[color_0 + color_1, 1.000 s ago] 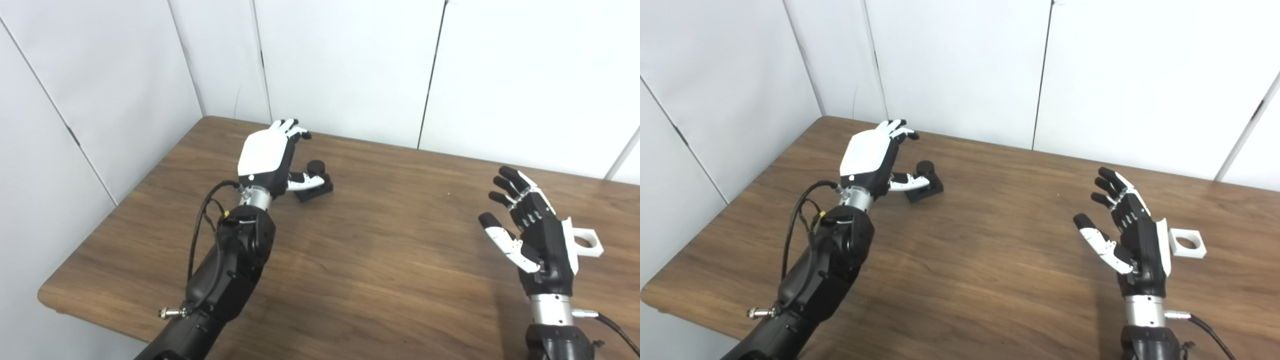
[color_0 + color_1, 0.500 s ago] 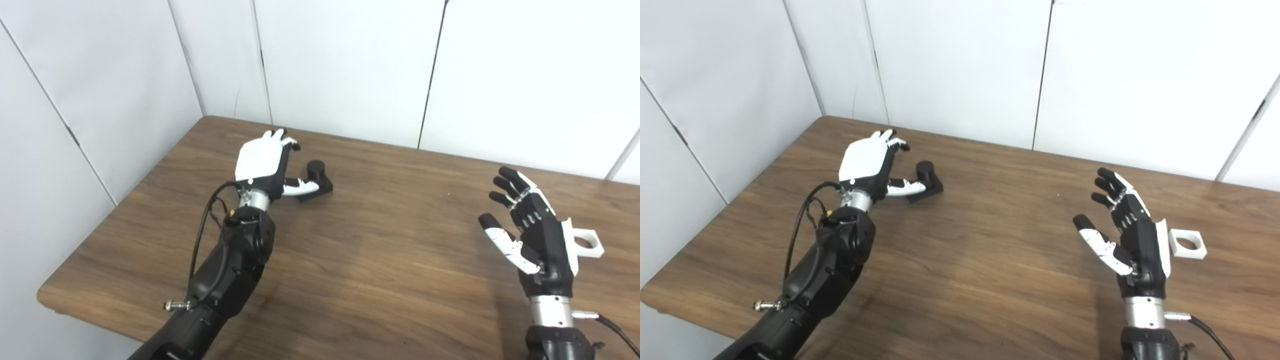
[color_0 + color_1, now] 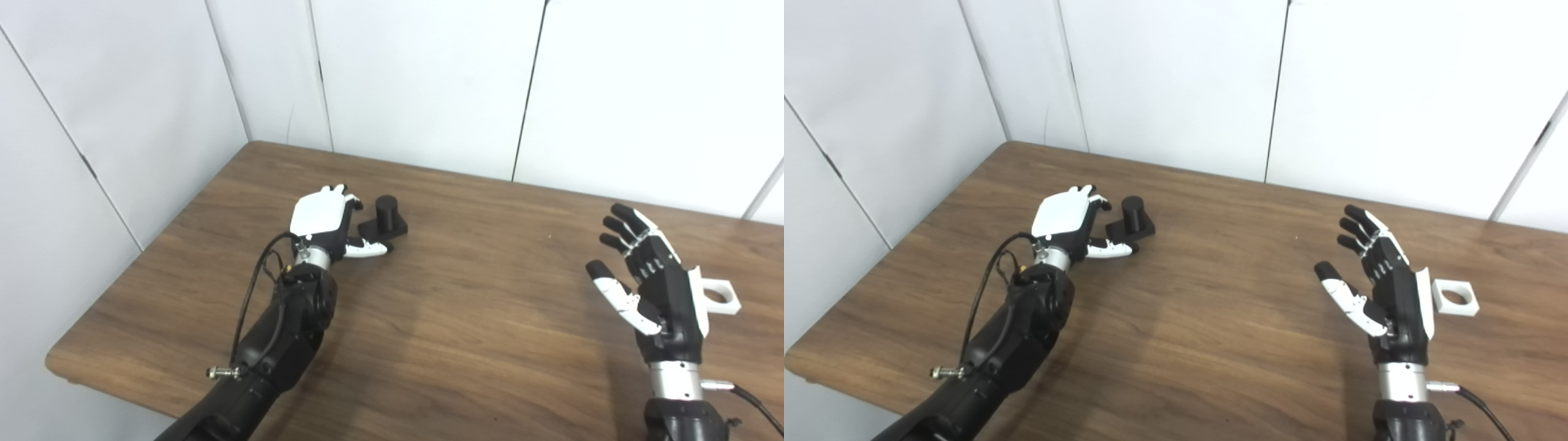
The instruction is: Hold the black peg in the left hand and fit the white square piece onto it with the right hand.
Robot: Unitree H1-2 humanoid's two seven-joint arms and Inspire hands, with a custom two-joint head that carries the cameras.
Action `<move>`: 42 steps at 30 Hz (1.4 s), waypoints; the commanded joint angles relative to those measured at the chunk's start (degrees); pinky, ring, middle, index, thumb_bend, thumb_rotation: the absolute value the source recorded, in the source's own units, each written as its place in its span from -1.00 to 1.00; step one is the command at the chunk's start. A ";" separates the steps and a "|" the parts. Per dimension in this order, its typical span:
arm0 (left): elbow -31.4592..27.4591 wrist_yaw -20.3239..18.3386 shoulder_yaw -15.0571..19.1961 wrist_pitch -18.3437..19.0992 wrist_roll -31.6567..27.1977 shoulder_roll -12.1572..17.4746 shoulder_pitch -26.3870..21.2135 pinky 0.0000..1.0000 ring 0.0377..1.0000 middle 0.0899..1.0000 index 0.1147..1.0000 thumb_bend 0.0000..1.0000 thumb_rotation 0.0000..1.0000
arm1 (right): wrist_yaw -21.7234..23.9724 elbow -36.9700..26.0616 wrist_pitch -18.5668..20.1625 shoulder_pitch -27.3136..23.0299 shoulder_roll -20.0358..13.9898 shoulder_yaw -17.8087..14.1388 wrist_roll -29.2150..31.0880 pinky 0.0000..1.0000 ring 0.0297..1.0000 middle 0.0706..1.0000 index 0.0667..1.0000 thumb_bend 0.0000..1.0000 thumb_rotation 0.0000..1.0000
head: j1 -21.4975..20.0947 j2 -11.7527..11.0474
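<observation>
My left robot hand (image 3: 318,217) sits low over the far left part of the table (image 3: 441,318), fingers curled but loose, thumb stretched out toward the black peg (image 3: 384,215). It holds nothing; the peg stands upright on its flat square base just beside my fingertips, and I cannot tell whether they touch the base. My right robot hand (image 3: 1387,294) hovers palm-in with its fingers spread, empty, at the right side of the table. The white square piece (image 3: 1454,297) lies flat just behind it, well apart from the peg.

Both parts look like rigid printed plastic, so I judge them light and stiff, not fragile, with smooth faces that could slip under a weak pinch. I would take the peg by its base, thumb on one side edge and fingers on the opposite one, leaving the round post free. The white piece I would pinch across two outer edges, keeping the central round hole uncovered. A light peg may skid on the wood if nudged before the fingers close.

The right eye view shows the whole white piece and its hole clear of my hand, while in the left eye view my hand's white back covers a small part of it. The left eye view shows the peg's base corner slightly more open beside my thumb.
</observation>
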 commanded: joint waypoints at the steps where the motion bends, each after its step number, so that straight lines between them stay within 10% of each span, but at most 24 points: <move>1: 0.77 2.26 -0.07 -0.38 -0.26 1.22 -3.53 0.76 0.95 0.91 0.46 0.76 0.18 | -0.27 3.92 -0.47 8.08 -1.55 -1.00 0.31 0.55 0.65 0.70 0.58 0.03 -0.36 | -0.08 0.04; 42: 11.33 9.08 -3.33 -11.09 -12.72 1.62 -3.81 0.67 0.78 0.62 -0.17 0.03 -0.84 | -0.14 1.96 0.32 9.32 -1.50 -1.36 1.04 0.53 0.63 0.70 0.57 -0.01 -0.21 | -1.24 1.20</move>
